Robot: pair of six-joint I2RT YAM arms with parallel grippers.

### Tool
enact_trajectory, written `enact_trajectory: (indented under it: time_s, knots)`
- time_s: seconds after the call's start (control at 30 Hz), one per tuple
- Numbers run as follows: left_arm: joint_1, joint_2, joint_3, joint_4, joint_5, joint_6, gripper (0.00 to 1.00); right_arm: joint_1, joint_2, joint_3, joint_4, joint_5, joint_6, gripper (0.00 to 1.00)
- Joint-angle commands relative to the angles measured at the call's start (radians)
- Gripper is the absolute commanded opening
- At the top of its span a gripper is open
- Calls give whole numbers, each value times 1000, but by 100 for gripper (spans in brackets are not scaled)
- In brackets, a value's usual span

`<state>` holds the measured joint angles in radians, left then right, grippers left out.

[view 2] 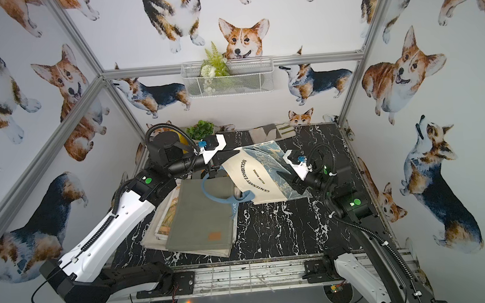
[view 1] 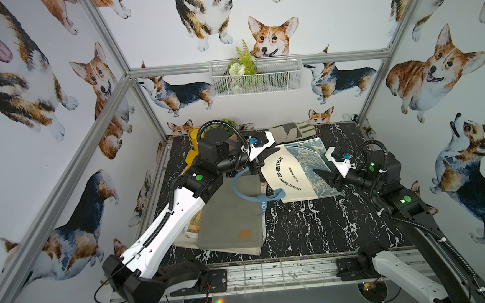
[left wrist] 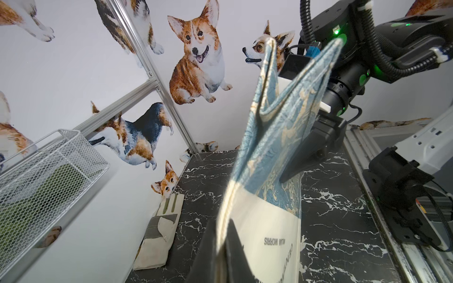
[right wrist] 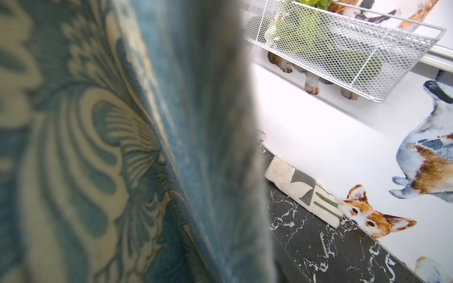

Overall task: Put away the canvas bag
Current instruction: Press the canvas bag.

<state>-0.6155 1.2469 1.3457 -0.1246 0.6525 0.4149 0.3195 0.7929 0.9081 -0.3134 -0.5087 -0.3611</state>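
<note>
Clamping my left claw (view 1: 267, 153) on the cream-and-blue canvas bag (view 1: 291, 172), I hold it draped over the veined marble table (view 1: 312, 226), toward twelve o'clock. My right claw (view 1: 328, 180) sits at its floral weave; it is apart; whether it is closing, I cannot tell.

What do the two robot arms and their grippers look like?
The left arm and right arm have white shell links and black joints with round green markings. A black ribbed cable loops over each wrist. The left gripper and right gripper each have a white angular body, a small blue part and black pointed fingers.
</note>
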Motion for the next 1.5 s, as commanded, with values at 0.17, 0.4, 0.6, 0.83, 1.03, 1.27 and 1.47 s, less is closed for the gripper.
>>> enact_trajectory:
  time_s: [0.17, 0.4, 0.6, 0.83, 1.03, 1.27, 1.47]
  knots:
    - [30, -47, -49, 124, 1, -30, 0, -9, -3, 14, 19, -107, 29, 5]
    - [2, -30, 11, -27, -30, 6, 68, -9, 41, 88, -106, -35, -67, 0]
    - [-125, 30, 128, -195, -106, 146, 77, -10, 113, 189, -278, -28, -169, 0]
    - [-144, 109, 186, -148, -119, 158, 79, -9, 137, 215, -314, -39, -219, 0]
    - [-146, 150, 221, -124, -206, 160, 81, -9, 146, 232, -334, -80, -253, 0]
    - [-145, 195, 247, -153, -53, 183, 65, -10, 186, 280, -320, -77, -242, 0]
    - [-128, 214, 234, -63, -6, 154, 0, -10, 226, 321, -301, -81, -143, 36]
